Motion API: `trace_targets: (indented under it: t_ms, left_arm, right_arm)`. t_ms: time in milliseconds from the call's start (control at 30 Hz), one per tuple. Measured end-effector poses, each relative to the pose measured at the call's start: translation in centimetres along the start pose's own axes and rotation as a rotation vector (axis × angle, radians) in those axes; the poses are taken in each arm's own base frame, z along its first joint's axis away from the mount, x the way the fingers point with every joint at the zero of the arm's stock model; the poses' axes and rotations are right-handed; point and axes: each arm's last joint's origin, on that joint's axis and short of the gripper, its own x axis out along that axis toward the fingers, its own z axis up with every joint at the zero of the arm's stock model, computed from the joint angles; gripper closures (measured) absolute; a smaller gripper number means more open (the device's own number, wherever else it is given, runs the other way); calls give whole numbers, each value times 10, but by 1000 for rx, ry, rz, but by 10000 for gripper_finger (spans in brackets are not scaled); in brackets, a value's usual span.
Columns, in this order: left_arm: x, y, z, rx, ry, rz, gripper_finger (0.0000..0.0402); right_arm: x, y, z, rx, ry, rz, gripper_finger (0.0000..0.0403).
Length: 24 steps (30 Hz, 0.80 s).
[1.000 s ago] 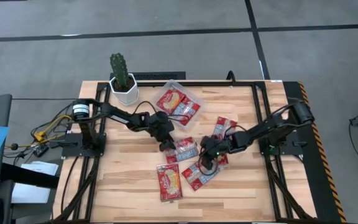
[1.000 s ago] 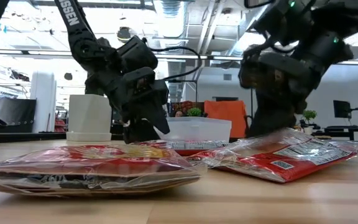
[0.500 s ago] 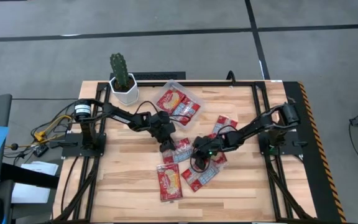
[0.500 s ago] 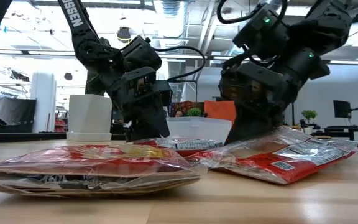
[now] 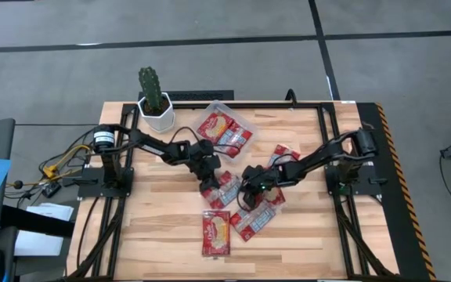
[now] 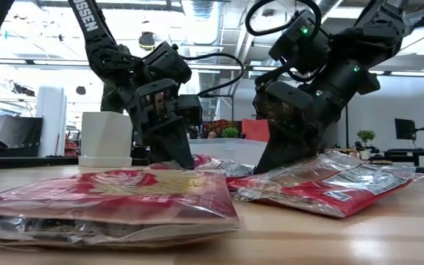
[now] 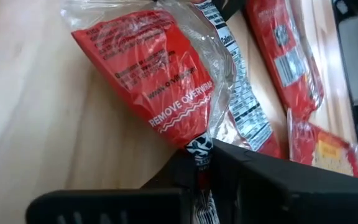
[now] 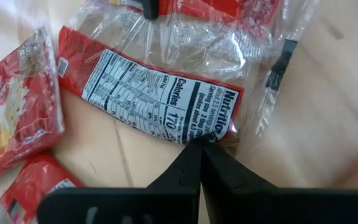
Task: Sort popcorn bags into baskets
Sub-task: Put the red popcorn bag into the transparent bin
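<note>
A popcorn bag (image 5: 228, 188), red in clear wrap, lies mid-table between my two grippers. My left gripper (image 5: 210, 188) is shut on its left end. My right gripper (image 5: 248, 186) is shut, its tips against the bag's opposite, nutrition-label end (image 8: 216, 127). The clear basket (image 5: 241, 121) stands at the far middle with two bags lying flat in it. More bags lie flat on the wood: one near the front (image 5: 216, 233), one beside it (image 5: 255, 221), one behind my right arm (image 5: 282, 157). My left gripper pinches the bag's gathered end (image 7: 201, 149) between its two fingers. It comes slanting down from the table's left. The bag (image 7: 160, 81) lies on the wood ahead of the fingers. My right gripper touches the edge of the label end (image 8: 211, 138) with its shut fingertips, slanting down from the table's right. Nothing shows between its fingers. That end rests on the table.
A white pot with a cactus (image 5: 156, 110) stands at the far left corner. Black frame rails run along both table sides (image 5: 323, 149). Bare wood lies open at the near left (image 5: 155, 227) and near right (image 5: 312, 235).
My left gripper has shut on the bag's end without shifting. My right gripper, shut throughout, has moved toward the table's left and slightly down until its tips met the bag's other end.
</note>
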Motion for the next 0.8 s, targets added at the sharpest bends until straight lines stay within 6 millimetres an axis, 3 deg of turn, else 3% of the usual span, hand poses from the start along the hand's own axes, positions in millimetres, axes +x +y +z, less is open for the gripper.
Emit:
trace_targets:
  t_ms: [200, 467, 800]
  left_arm:
    - [-20, -9, 6, -117, -9, 3, 396]
    - [-59, -48, 16, -90, -80, 47, 397]
    - [-143, -104, 30, 94, -496, 285, 397]
  right_arm:
    - [-21, 6, 10, -12, -16, 7, 383]
    - [-71, 10, 30, -57, -76, 27, 373]
    - [-142, 13, 61, -63, -350, 123, 342]
